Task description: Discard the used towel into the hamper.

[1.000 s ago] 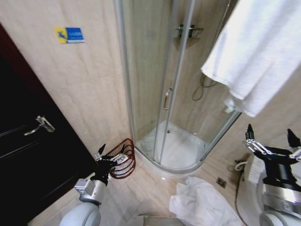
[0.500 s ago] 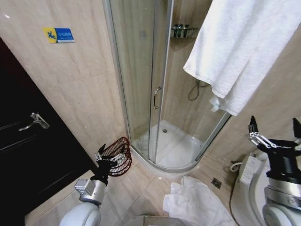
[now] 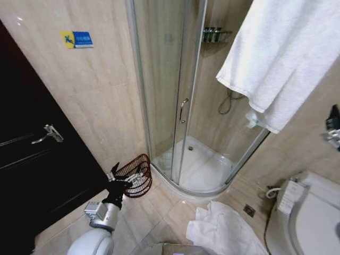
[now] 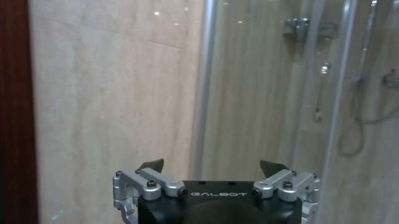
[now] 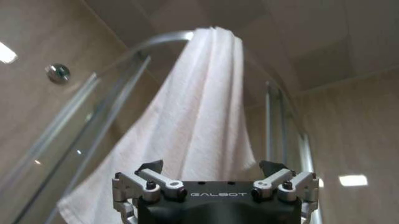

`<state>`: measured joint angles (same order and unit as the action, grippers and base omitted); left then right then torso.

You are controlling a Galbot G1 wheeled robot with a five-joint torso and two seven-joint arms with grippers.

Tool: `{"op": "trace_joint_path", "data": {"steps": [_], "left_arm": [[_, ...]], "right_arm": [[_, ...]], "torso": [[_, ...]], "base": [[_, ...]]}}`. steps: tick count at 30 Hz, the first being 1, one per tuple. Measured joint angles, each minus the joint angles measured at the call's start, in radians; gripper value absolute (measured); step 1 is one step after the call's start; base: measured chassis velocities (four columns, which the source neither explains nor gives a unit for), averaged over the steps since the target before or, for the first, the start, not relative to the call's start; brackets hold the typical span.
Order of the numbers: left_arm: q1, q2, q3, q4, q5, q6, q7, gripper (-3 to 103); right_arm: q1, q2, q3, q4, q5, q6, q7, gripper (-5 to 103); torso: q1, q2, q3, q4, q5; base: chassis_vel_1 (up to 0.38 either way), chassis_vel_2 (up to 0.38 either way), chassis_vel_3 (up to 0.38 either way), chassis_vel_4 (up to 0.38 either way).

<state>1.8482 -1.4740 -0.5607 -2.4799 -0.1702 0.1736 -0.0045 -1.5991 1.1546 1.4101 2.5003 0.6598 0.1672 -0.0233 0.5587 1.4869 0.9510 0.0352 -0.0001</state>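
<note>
The R gripper [image 5: 212,167] had been lifted since a sec ago, jaws wide, nothing held, towel [image 5: 187,121] hanging just past it. The L gripper [image 3: 126,173] was kept low, wide, empty, hamper [image 3: 136,175] just behind it. No grab made yet.
</note>
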Motion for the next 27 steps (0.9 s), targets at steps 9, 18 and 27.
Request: {"op": "trace_joint_path", "data": {"steps": [9,18,27], "left_arm": [[0.000,0.000,0.000,0.000,0.000,0.000,0.000,100],[0.000,0.000,0.000,0.000,0.000,0.000,0.000,100],[0.000,0.000,0.000,0.000,0.000,0.000,0.000,100]], "right_arm": [[0.015,-0.070,0.094,-0.002,0.072,-0.016,0.014,100],[0.007,-0.121,0.215,-0.054,0.142,-0.040,0.026,100],[-0.007,-0.110,0.237,-0.049,0.181,-0.058,0.006,100]], "torso": [[0.000,0.000,0.000,0.0002,0.0000],[0.000,0.000,0.000,-0.0003,0.0003],[0.000,0.000,0.000,0.0001,-0.0001]], "base": [[0.081,0.097,0.075,0.095],[0.016,0.021,0.020,0.022],[-0.010,-0.008,0.012,0.010]]}}
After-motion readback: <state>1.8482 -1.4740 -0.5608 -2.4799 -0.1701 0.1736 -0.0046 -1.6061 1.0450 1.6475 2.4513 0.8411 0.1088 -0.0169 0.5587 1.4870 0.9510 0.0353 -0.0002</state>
